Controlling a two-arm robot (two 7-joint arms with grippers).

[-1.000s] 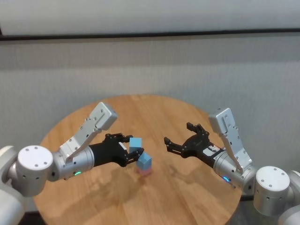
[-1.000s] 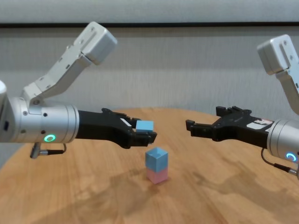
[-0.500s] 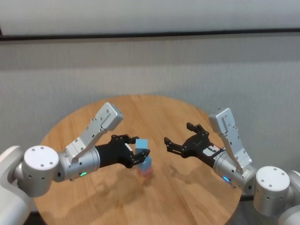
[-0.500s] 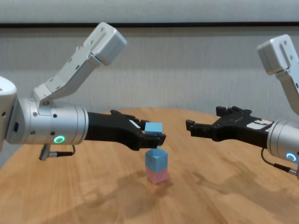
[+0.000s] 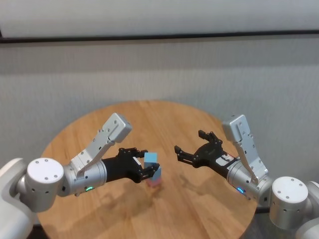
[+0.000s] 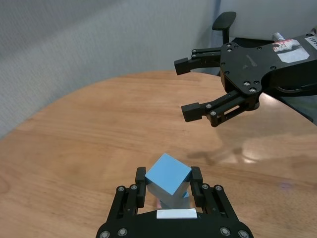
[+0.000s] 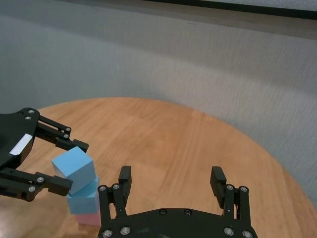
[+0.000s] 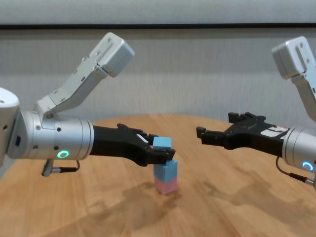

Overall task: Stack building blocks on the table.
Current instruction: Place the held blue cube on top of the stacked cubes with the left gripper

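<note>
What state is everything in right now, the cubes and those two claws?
top blue block: held by left gripper, at or just above the stack
lower blue block: sits on pink
pink block: on the table
left gripper: shut on top blue block
right gripper: open, empty, off the table

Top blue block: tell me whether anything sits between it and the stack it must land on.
Nothing visible does. The left gripper holds the top blue block directly over the lower blue block, which sits on the pink block. The right gripper hangs open, off to the side.
</note>
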